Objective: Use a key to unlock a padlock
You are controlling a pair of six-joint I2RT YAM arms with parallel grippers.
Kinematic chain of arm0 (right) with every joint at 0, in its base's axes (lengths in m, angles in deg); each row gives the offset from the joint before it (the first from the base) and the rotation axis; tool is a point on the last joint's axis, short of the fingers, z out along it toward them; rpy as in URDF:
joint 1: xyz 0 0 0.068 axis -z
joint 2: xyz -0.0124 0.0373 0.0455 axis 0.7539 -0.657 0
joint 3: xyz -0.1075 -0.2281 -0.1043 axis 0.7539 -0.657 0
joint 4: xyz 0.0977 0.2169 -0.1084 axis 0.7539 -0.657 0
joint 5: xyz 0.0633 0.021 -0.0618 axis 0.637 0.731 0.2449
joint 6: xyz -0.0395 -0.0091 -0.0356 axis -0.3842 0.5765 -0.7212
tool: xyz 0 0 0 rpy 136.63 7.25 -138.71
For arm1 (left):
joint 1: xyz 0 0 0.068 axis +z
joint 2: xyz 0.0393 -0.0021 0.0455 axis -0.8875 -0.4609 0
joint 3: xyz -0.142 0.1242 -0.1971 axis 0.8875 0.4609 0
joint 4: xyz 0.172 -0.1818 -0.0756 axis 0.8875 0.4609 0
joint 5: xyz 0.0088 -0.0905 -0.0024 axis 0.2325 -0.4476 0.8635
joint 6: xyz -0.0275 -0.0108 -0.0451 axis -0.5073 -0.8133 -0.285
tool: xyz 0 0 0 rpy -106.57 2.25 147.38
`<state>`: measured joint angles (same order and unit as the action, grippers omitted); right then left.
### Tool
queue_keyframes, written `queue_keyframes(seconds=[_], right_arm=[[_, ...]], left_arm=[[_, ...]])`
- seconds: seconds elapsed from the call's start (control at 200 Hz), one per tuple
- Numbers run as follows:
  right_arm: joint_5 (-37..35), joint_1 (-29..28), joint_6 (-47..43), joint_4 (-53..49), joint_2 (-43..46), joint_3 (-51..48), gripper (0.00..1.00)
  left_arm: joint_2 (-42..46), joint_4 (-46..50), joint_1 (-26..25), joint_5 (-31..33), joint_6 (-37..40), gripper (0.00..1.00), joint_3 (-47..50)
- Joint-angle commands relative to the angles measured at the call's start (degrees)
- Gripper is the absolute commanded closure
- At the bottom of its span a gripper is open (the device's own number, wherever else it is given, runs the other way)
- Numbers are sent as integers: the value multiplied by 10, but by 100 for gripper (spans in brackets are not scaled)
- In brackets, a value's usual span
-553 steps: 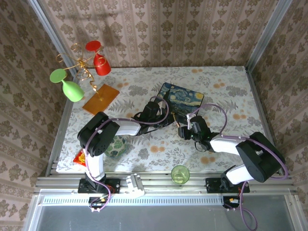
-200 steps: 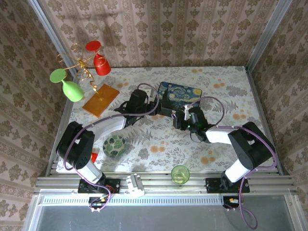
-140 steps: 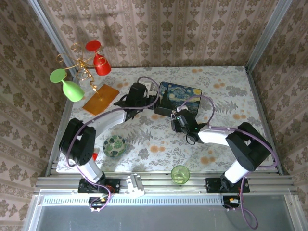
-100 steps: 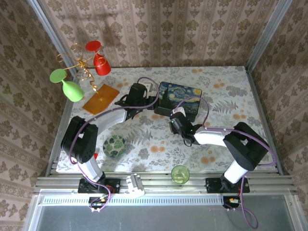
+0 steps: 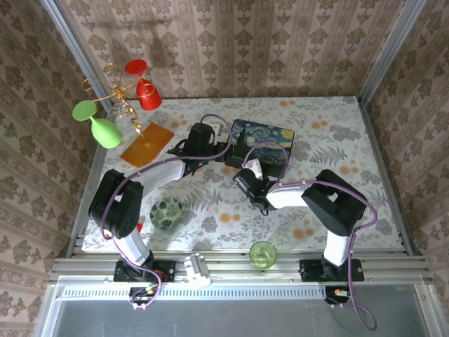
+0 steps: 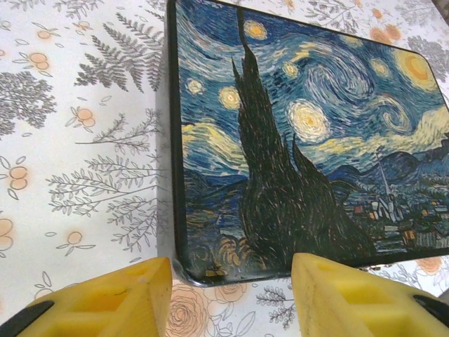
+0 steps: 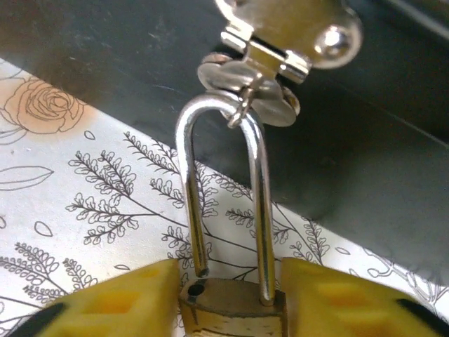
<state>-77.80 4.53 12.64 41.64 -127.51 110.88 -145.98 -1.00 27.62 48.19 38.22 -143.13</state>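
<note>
Your right fingers (image 7: pixel 119 302) pinch the small brass padlock (image 7: pixel 231 309) hanging from the painted starry-night box (image 6: pixel 295 140) by its clasp (image 7: pixel 280 35), and one leg of the silver shackle (image 7: pixel 223 105) looks sprung, so next ease the body downward to confirm the release, with your left fingers (image 6: pixel 105 298) half open near the box corner.

No word, number, brand mark or sign can be read anywhere. In the right wrist view the brass body of the padlock (image 7: pixel 231 309) shows only its top edge at the bottom of the picture, and no stamp is legible on it. In the left wrist view the lid of the starry-night box (image 6: pixel 302 140) carries a painted night sky and village, with no lettering to make out.
</note>
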Motion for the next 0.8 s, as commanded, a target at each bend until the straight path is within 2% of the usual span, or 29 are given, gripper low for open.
queue_keyframes(seconds=[0.0, 0.085, 0.215, 0.335, 0.39, 0.435, 0.535, 0.68, 0.795], right_arm=[[24, 9, 12, 22, 11, -28, 69], [78, 21, 26, 48, 43, -58, 77], [196, 55, 15, 95, 81, -95, 66], [350, 126, 47, 182, 97, -145, 70], [390, 150, 60, 201, 101, -160, 69], [416, 158, 54, 202, 107, -163, 68], [499, 179, 60, 227, 117, -173, 54], [523, 208, 95, 269, 142, -210, 52], [490, 224, 105, 239, 178, -221, 53]], left_arm=[[-10, 11, -3, 23, 21, 51, -9], [-18, 12, -4, 22, 21, 50, -11], [-19, 6, -4, 22, 20, 51, -9], [-22, 3, -4, 19, 18, 50, -9], [-21, 0, -4, 17, 17, 51, -8], [-20, -2, -3, 16, 16, 51, -6], [-20, -6, -4, 13, 15, 50, -5], [-24, -9, -4, 13, 17, 51, -6], [-26, -5, -4, 9, 20, 50, -13]])
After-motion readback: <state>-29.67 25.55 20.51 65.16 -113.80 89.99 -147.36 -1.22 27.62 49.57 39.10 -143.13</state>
